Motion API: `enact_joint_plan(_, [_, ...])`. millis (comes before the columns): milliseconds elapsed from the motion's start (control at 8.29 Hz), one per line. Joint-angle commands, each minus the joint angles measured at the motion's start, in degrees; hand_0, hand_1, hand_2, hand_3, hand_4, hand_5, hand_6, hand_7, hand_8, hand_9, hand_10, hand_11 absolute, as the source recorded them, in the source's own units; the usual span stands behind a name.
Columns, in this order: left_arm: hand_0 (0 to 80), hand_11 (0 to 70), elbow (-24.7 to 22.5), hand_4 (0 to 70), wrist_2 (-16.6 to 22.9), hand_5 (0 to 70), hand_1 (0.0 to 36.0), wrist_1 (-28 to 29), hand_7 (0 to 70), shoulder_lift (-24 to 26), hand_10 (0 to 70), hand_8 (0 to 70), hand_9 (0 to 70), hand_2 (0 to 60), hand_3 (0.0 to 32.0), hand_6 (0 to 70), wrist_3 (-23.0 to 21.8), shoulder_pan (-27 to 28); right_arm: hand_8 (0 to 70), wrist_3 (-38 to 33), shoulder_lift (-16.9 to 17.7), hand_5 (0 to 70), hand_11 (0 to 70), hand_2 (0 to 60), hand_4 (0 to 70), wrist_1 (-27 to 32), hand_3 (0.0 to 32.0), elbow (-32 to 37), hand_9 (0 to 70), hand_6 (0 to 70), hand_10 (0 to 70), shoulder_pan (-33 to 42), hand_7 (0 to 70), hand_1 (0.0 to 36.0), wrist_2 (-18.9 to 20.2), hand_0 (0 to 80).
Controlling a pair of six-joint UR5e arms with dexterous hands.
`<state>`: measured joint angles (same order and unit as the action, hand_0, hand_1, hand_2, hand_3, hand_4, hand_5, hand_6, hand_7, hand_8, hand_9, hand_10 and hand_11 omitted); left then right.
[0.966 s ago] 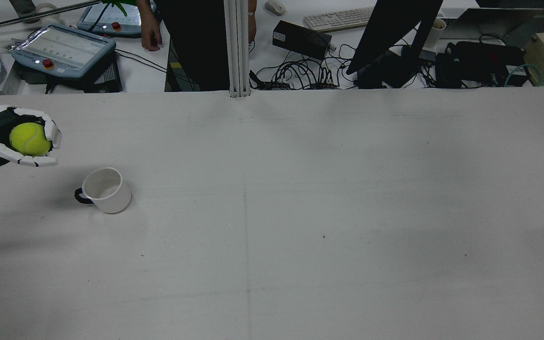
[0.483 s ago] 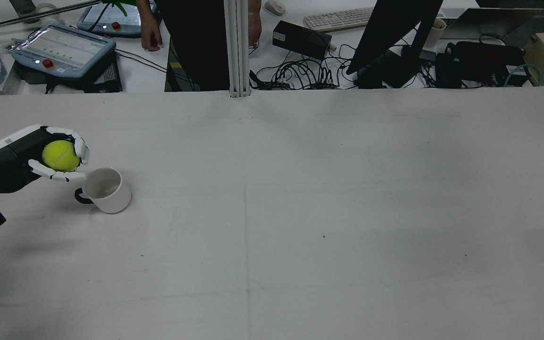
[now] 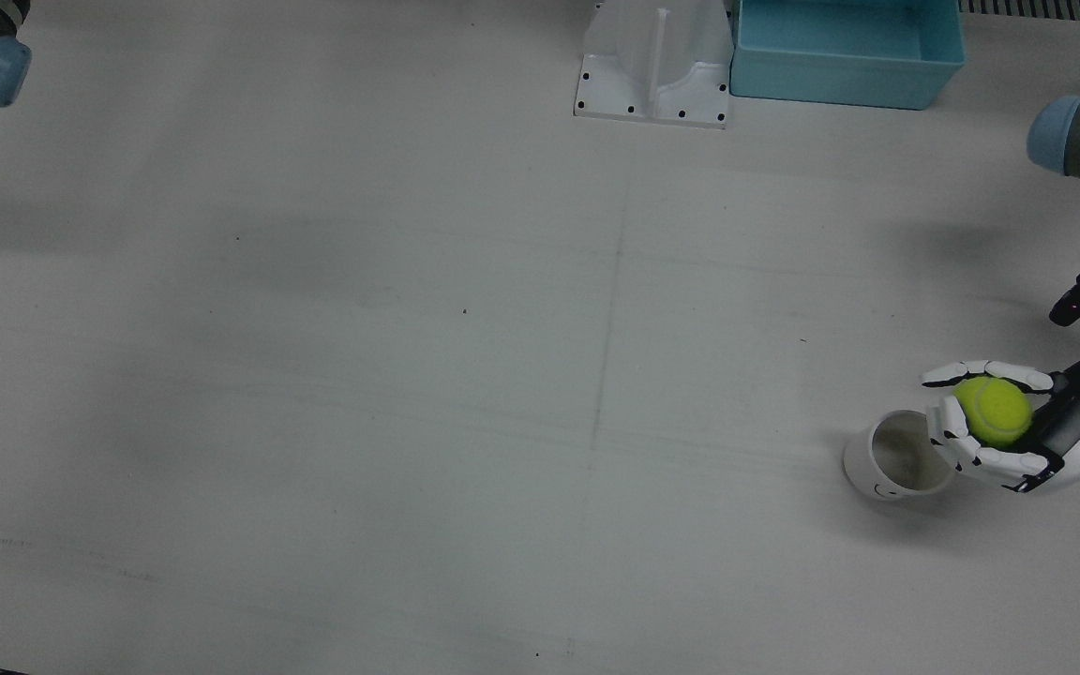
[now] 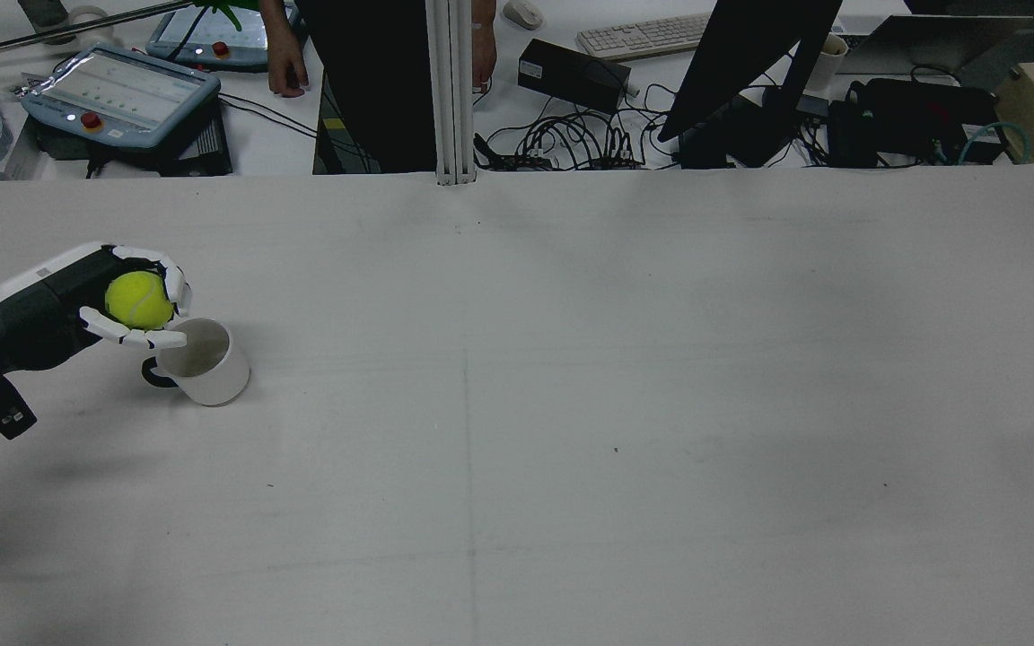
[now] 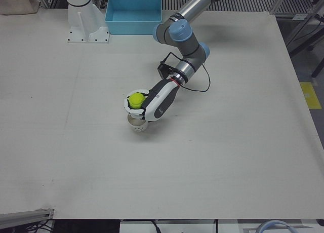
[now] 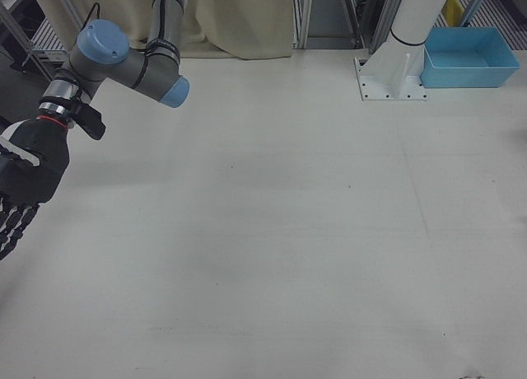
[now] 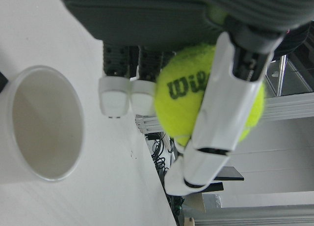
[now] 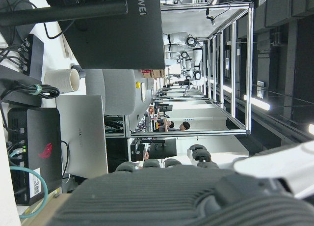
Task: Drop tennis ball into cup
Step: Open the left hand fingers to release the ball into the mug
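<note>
My left hand [image 4: 95, 305] is shut on a yellow-green tennis ball [image 4: 139, 300] and holds it in the air beside the rim of a white cup [image 4: 203, 363]. The cup stands upright and empty, with a dark handle. The front view shows the ball [image 3: 994, 410] just right of the cup [image 3: 892, 457]. In the left-front view the ball [image 5: 135, 100] sits above the cup [image 5: 136, 124]. The left hand view shows the ball [image 7: 196, 98] between the fingers [image 7: 223, 123] and the cup's open mouth [image 7: 41, 123] to its side. My right hand [image 6: 23, 185] hangs with fingers straight, far from both.
A blue bin [image 3: 845, 42] and a white pedestal [image 3: 657, 61] stand at the robot's edge of the table. Past the far edge in the rear view are a monitor [image 4: 741, 72], cables, teach pendants [image 4: 122, 94] and a standing person [image 4: 373, 81].
My left hand has carried the ball rightward and toward the cup, from well off to the cup's side to right beside its rim. The cup has not moved.
</note>
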<state>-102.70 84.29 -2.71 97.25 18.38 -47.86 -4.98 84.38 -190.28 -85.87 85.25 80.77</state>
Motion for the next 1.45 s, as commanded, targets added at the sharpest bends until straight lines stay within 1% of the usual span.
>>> enact_joint_plan(0, [80.0,70.0,0.66,59.9,0.53,40.8,36.0,0.86,69.5,0.40,67.3,70.0,70.0,60.0,0.0,70.0,-0.36,0.05,0.0,-0.03,0.00,0.0,0.0,0.0,0.0,0.00,0.0,0.00,0.0,0.0,0.0,0.00,0.0,0.0,0.00,0.0])
enact_joint_plan(121, [80.0,47.3,0.75,38.2,0.62,27.1,36.0,1.13,34.6,0.40,30.7,39.0,44.7,40.7,0.0,62.1,-0.45,0.05,0.0,-0.03,0.00,0.0,0.0,0.0,0.0,0.00,0.0,0.00,0.0,0.0,0.0,0.00,0.0,0.0,0.00,0.0])
enact_joint_plan(241, [80.0,21.1,0.75,29.4,0.62,20.4,36.0,1.56,12.2,0.40,12.0,21.7,19.8,29.5,0.0,45.4,-0.36,0.05,0.0,-0.03,0.00,0.0,0.0,0.0,0.0,0.00,0.0,0.00,0.0,0.0,0.0,0.00,0.0,0.0,0.00,0.0])
enact_joint_plan(362, [80.0,16.4,0.75,22.8,0.70,19.4,35.9,1.65,5.4,0.40,8.8,17.3,13.8,19.8,0.0,41.6,-0.45,0.05,0.0,-0.03,0.00,0.0,0.0,0.0,0.0,0.00,0.0,0.00,0.0,0.0,0.0,0.00,0.0,0.0,0.00,0.0])
enact_joint_plan(483, [77.5,12.8,0.75,11.2,0.71,16.4,34.6,1.74,1.6,0.40,6.5,12.9,10.0,22.6,0.0,33.0,-1.06,0.05,0.0,-0.03,0.00,0.0,0.0,0.0,0.0,0.00,0.0,0.00,0.0,0.0,0.0,0.00,0.0,0.0,0.00,0.0])
enact_joint_plan(603, [68.6,11.3,1.10,6.6,0.62,18.2,33.0,1.83,0.8,0.40,5.5,13.7,8.1,27.5,0.0,43.3,-1.93,0.05,0.0,-0.03,0.00,0.0,0.0,0.0,0.0,-0.09,0.0,0.09,0.0,0.0,0.0,0.00,0.0,0.0,0.00,0.0])
enact_joint_plan(724, [67.5,10.8,1.28,5.5,0.62,14.6,34.1,2.01,1.8,0.31,5.2,10.3,7.2,26.3,0.0,27.1,-2.03,0.05,0.0,-0.03,0.00,0.0,0.0,0.0,0.0,0.00,0.0,0.00,0.0,0.0,0.0,0.00,0.0,0.0,0.00,0.0])
enact_joint_plan(845, [66.6,10.5,1.54,5.7,0.62,14.4,34.7,2.18,1.5,0.40,5.0,9.4,6.8,29.0,0.0,23.7,-2.03,0.05,0.0,-0.03,0.00,0.0,0.0,0.0,0.0,0.00,0.0,0.00,0.0,0.0,0.0,0.00,0.0,0.0,0.00,0.0])
enact_joint_plan(966, [65.7,10.5,1.54,5.8,0.70,15.9,34.7,2.27,0.6,0.40,5.0,10.6,6.3,32.9,0.0,31.6,-2.21,0.05,0.0,-0.03,0.00,0.0,0.0,0.0,0.0,-0.09,0.0,0.00,0.0,0.0,0.0,0.00,0.0,0.0,0.00,0.0])
enact_joint_plan(1086, [65.3,10.5,0.93,5.7,0.88,17.4,34.4,1.75,0.4,0.23,4.9,11.9,6.0,35.0,0.0,39.0,-3.77,-0.56,0.0,-0.03,0.00,0.0,0.0,0.0,0.0,0.00,0.0,0.00,0.0,0.0,0.0,0.00,0.0,0.0,0.00,0.0])
enact_joint_plan(1207, [65.2,10.5,0.75,6.1,0.88,16.4,35.1,1.40,0.7,0.14,4.9,11.0,5.5,36.8,0.0,34.9,-4.05,-4.57,0.0,-0.03,0.00,0.0,0.0,0.0,0.0,0.00,0.0,0.00,0.0,0.0,0.0,0.00,0.0,0.0,0.00,0.0])
enact_joint_plan(1328, [65.0,11.3,0.40,5.5,1.05,18.4,35.6,0.70,0.5,-0.30,5.4,11.9,4.6,41.4,0.0,42.8,-3.88,-11.31,0.0,-0.03,0.00,0.0,0.0,0.0,0.0,-0.09,0.0,0.09,0.0,0.0,0.0,0.00,0.0,0.0,0.00,0.0])
